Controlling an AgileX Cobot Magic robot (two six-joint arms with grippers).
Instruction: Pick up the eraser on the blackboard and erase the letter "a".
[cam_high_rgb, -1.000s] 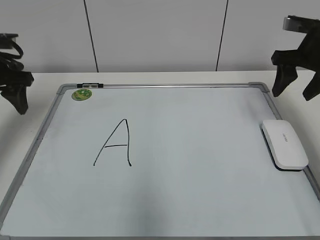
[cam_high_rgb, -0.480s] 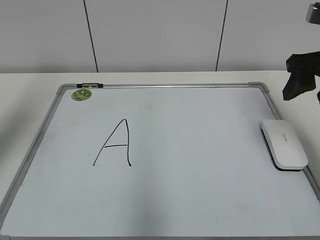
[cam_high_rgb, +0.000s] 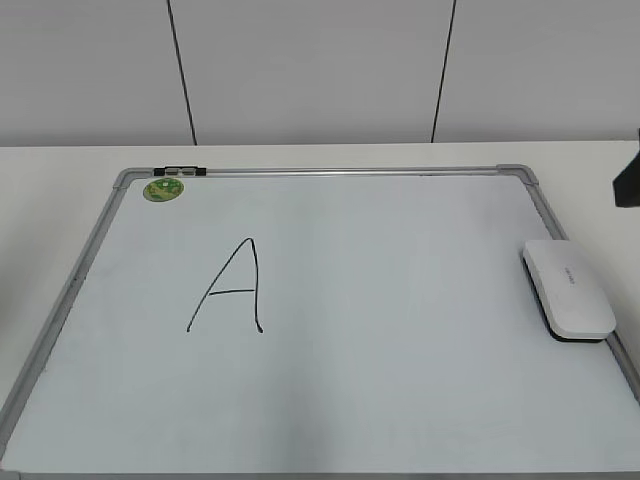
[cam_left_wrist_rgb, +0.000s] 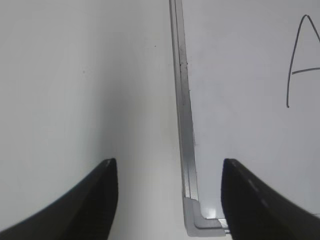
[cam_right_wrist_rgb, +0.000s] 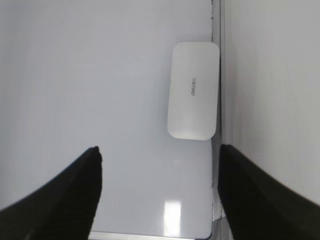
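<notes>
Board (cam_high_rgb: 400, 330) flat on table (cam_high_rgb: 60, 170), big "A" (cam_high_rgb: 228, 287) left of centre; no small "a" to be made out. Eraser (cam_high_rgb: 568, 289) lying on board at right edge, just beside frame, untouched. Green magnet (cam_high_rgb: 163, 188) near top-left corner.

R gripper (cam_right_wrist_rgb: 157, 195) spread wide, empty, above board w/ eraser ahead between finger lines; only a dark sliver at right edge in ext. view. L gripper (cam_left_wrist_rgb: 170, 200) also wide apart, empty, straddling board's left frame near a corner.

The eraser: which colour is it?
White, with small grey lettering; the eraser shows best in the right wrist view.
</notes>
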